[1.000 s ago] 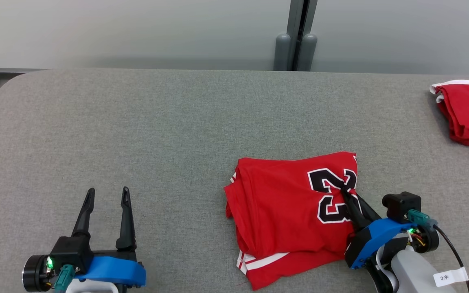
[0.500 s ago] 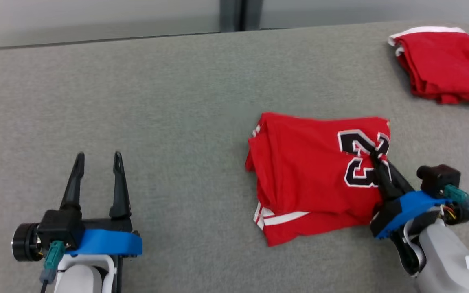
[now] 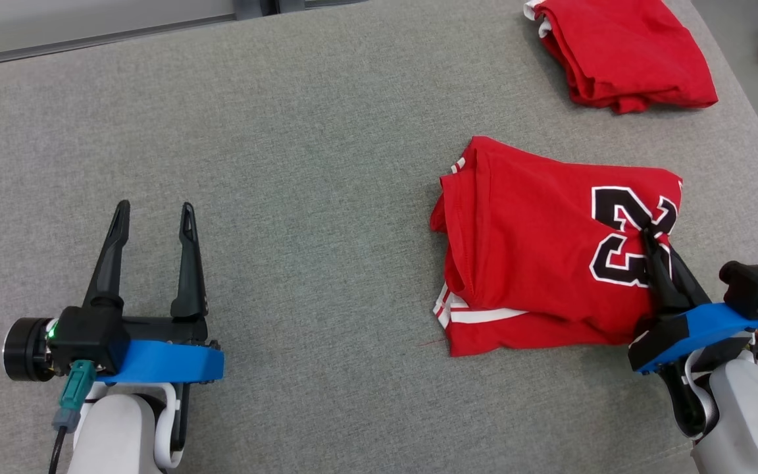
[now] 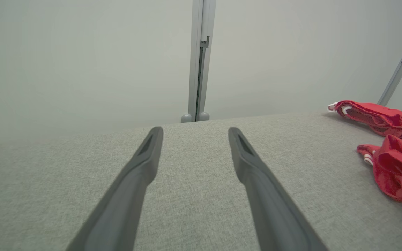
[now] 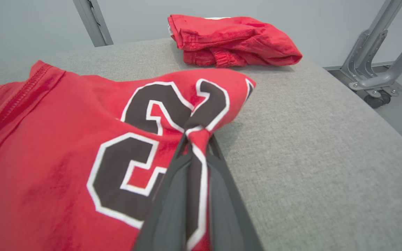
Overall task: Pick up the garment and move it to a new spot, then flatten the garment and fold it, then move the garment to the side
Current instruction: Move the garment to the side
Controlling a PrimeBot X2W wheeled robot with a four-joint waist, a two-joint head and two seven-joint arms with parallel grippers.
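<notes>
Pinching a fold of the number print, the right gripper (image 3: 649,236) is clenched on the folded red jersey (image 3: 537,243), which lies near the right edge of the grey padded table (image 3: 287,131). Left gripper (image 3: 153,212): fingers spread, holding nothing, over the front left. Second folded red garment (image 3: 622,52): far right corner.

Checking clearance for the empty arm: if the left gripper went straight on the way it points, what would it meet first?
Likely nothing: ahead of the left gripper lies bare table up to its far edge, then the wall. The jersey lies well off to its right.
</notes>
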